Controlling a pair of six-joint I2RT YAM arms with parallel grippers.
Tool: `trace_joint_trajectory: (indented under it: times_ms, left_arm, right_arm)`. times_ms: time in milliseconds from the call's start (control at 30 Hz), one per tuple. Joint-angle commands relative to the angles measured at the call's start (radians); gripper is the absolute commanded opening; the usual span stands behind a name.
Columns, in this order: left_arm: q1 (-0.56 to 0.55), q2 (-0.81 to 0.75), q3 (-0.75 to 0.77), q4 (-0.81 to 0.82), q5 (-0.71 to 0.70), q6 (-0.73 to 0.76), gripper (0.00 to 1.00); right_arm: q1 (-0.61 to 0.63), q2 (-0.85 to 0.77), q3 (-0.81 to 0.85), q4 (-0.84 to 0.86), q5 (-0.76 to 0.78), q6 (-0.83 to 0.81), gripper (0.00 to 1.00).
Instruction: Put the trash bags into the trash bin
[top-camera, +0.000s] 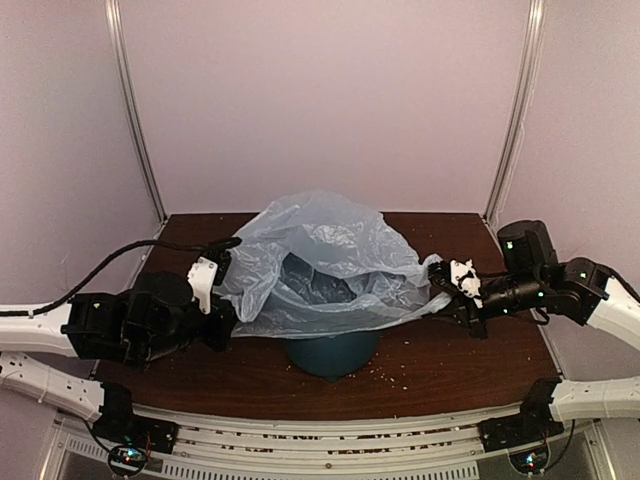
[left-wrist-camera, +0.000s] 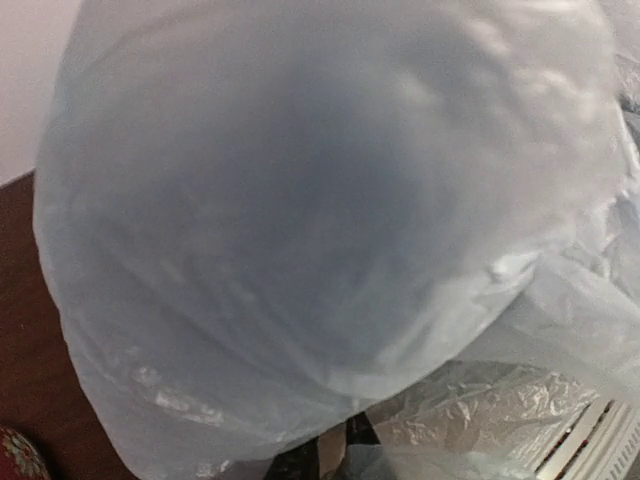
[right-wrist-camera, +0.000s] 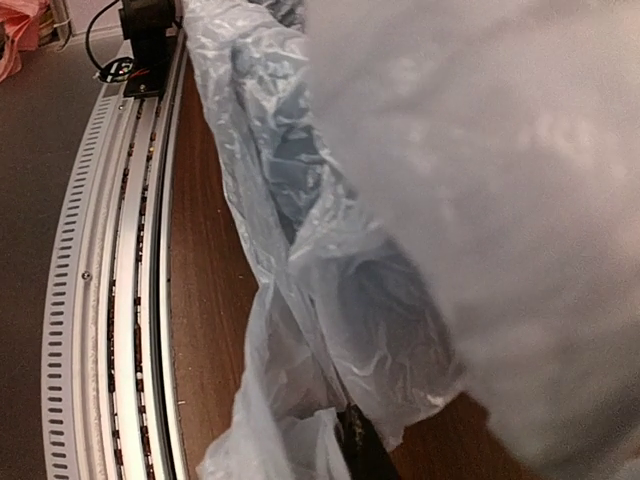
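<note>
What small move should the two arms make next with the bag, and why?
Probably lower both a little: the trash bag, spread between the left tool and the right tool, billows above the trash bin and hides its rim.

light: soft, even | wrist views: trash bag (left-wrist-camera: 300, 220) up close, blurred (top view sharp)

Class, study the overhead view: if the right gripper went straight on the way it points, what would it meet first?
The right gripper points inward, and the trash bag lies right against it, so it meets plastic first. Behind that is probably the trash bin, though depth is unclear.
</note>
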Motion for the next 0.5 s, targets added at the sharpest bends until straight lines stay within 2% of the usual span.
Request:
trace_joint_trajectory:
  times_ms: [0,67,100,133,300,467]
  left_arm:
    - [0.005,-0.002,0.061,-0.046,0.026,0.005,0.38]
    - [0.005,-0.026,0.056,-0.088,0.055,-0.002,0.52]
    - [0.005,-0.042,0.05,-0.107,0.066,-0.01,0.56]
    - [0.005,-0.06,0.044,-0.125,0.08,-0.014,0.59]
    - [-0.027,-0.13,0.081,-0.284,0.124,-0.03,0.71]
    - [-0.133,-0.126,0.182,-0.405,0.09,-0.006,0.73]
  right_arm:
    - [-0.007,-0.042,-0.01,-0.028,0.077,-0.025,0.23]
    - [-0.009,-0.081,-0.023,-0.065,0.086,-0.059,0.4]
    - [-0.009,-0.105,-0.034,-0.075,0.095,-0.066,0.48]
    - [-0.01,-0.125,-0.049,-0.086,0.101,-0.077,0.52]
    - [-0.045,-0.184,-0.035,-0.195,0.059,-0.182,0.63]
    - [-0.064,-0.191,0.055,-0.262,-0.064,-0.194,0.72]
